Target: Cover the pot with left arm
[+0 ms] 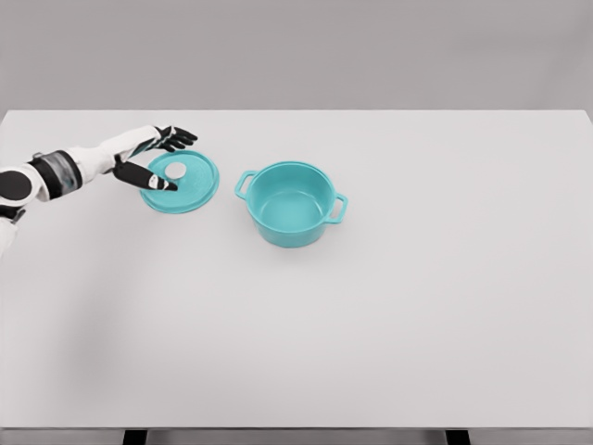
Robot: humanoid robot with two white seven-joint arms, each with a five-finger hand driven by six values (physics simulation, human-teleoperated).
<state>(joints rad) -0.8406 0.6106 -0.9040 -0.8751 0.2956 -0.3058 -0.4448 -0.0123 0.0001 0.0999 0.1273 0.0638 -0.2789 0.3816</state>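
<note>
A teal pot with two side handles stands uncovered near the middle of the white table. Its teal lid, with a white knob, lies flat on the table to the pot's left. My left hand reaches in from the left edge and hovers at the lid's left rim. Its black fingers are spread, and the thumb points over the lid beside the knob. The hand holds nothing. No right arm shows.
The white table spans the whole view, its far edge near the grey wall.
</note>
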